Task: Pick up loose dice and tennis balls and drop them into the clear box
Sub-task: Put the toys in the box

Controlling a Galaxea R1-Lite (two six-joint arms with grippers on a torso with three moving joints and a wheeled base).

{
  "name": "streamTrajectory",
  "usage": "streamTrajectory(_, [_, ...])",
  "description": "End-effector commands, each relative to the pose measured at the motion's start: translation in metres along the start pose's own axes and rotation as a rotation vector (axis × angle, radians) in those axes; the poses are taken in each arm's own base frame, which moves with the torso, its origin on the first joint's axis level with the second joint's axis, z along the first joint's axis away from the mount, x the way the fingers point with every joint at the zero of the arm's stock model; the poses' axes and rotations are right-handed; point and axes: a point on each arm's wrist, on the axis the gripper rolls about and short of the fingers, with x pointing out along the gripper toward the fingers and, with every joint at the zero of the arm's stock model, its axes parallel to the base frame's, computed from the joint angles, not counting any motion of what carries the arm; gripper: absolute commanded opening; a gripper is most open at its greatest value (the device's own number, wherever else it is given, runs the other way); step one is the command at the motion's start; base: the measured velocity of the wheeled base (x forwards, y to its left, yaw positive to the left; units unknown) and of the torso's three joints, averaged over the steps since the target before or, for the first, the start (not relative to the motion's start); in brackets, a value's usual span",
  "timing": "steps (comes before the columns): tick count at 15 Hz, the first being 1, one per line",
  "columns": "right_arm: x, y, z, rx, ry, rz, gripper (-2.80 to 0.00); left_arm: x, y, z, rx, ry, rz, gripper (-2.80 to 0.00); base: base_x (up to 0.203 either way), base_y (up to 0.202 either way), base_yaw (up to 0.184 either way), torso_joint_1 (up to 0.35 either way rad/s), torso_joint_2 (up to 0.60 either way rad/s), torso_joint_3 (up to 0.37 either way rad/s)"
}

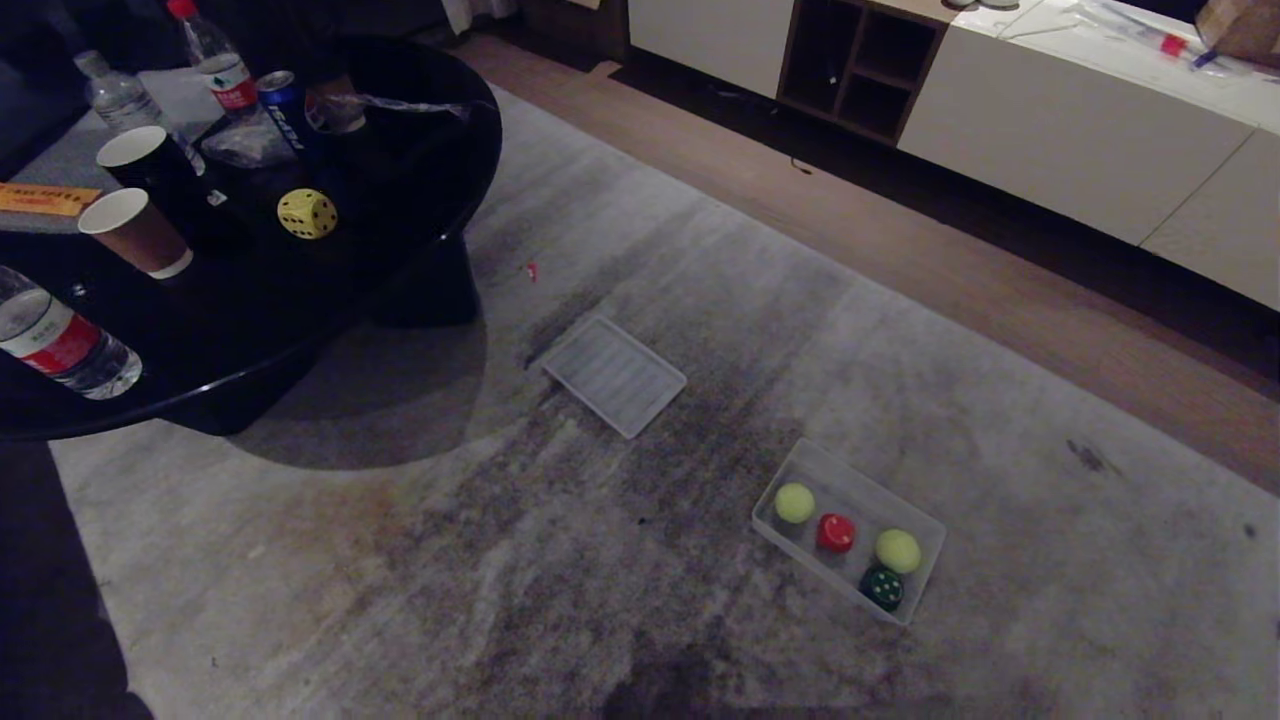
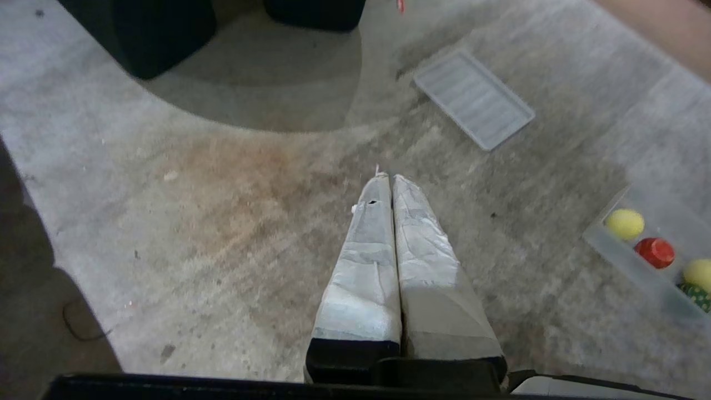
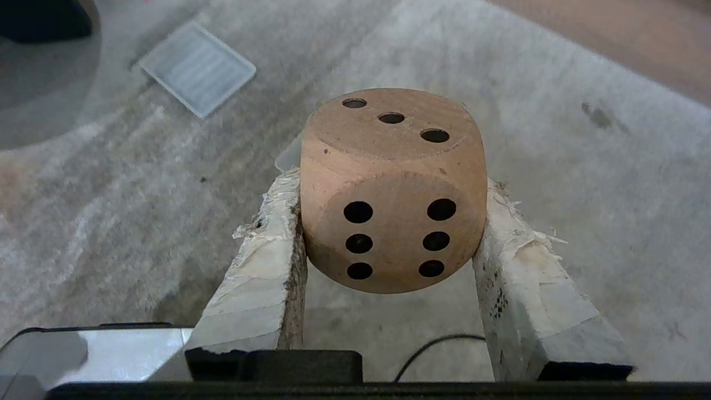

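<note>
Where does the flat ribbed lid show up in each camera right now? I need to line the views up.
Head view: ribbed lid on the rug, centre, between black table and clear box.
Left wrist view: upper right, beyond the gripper tips.
Right wrist view: upper left, behind the tan die.
Shared landmark: the lid itself.

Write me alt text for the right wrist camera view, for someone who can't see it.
The right claw grips a tan wooden die between its two taped fingers, the six-pip face toward the camera and three pips on the face above it. Beyond it lies a grey carpet with a flat ribbed lid on it.
</note>
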Motion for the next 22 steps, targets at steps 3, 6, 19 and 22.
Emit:
streamTrajectory(3, [0.0001, 0.0000, 0.0001, 0.000, 0.001, 0.000, -2.80, 0.0002, 0.0000, -0.0004, -0.001, 0.002, 0.001, -2.80, 0.000, 0.000, 0.000, 0.001, 0.00, -0.196])
streamTrajectory(6, [0.0001, 0.0000, 0.0001, 0.000, 0.001, 0.000, -2.80, 0.0002, 0.0000, -0.0004, -0.001, 0.002, 0.001, -2.80, 0.000, 0.000, 0.000, 0.002, 0.00, -0.197])
streamTrajectory(19, [0.0001, 0.0000, 0.0001, 0.000, 0.001, 0.000, -2.80, 0.0002, 0.0000, -0.0004, -0.001, 0.002, 0.001, -2.80, 0.000, 0.000, 0.000, 0.003, 0.00, -0.199])
streamTrajectory(22, [0.0001, 0.0000, 0.0001, 0.000, 0.001, 0.000, -2.80, 0.0002, 0.0000, -0.0004, -0.001, 0.002, 0.001, -2.80, 0.000, 0.000, 0.000, 0.002, 0.00, -0.195])
